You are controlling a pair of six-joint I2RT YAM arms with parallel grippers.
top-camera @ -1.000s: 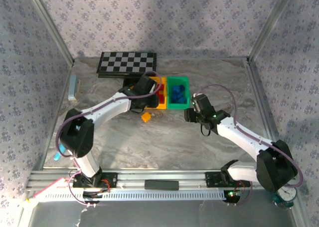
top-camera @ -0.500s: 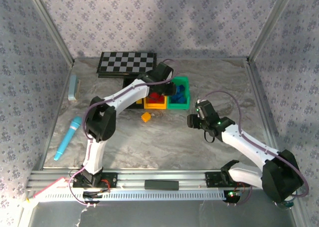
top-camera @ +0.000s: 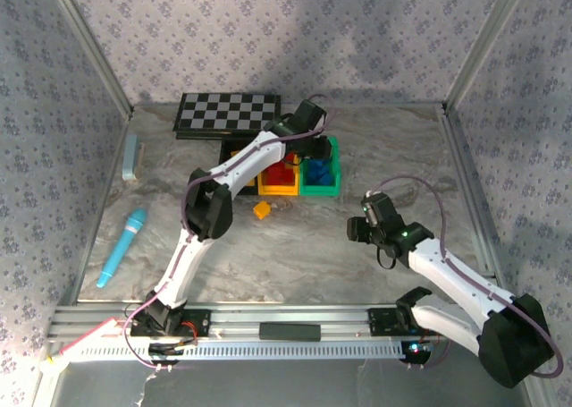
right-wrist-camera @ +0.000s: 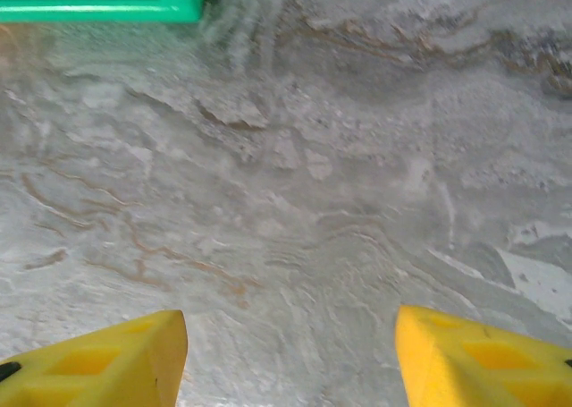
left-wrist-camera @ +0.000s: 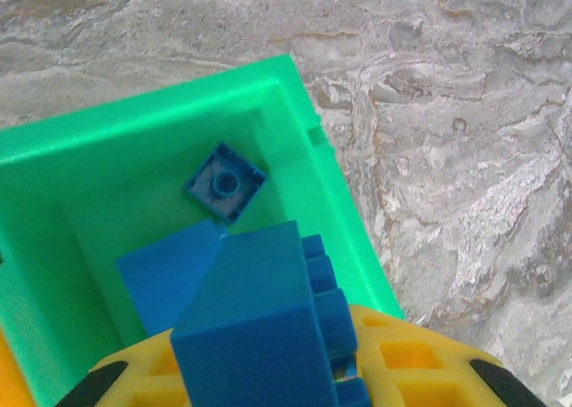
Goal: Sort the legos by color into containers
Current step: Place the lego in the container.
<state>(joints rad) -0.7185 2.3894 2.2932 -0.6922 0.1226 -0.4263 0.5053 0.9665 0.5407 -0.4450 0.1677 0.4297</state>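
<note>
Clamped narrow in the left hand: a blue brick, pinched between yellow fingers and hanging directly over the open green bin, not touching its walls. Down on the floor of the green bin, lying loose: a small blue brick toward the far wall, and a larger blue piece nearer, partly hidden under the held one.

Pressed against the green bin's left side: a yellow bin with red bricks inside. On the tabletop, near the green bin, left of it and closer to the arm bases: one orange brick, lying alone just in front of the yellow bin.

Spread moderately wide and holding nothing: the right hand, low over bare tabletop, apart from the green bin, on its right and toward the arm bases. Behind the green bin and to its left: a flat checkerboard.
</note>
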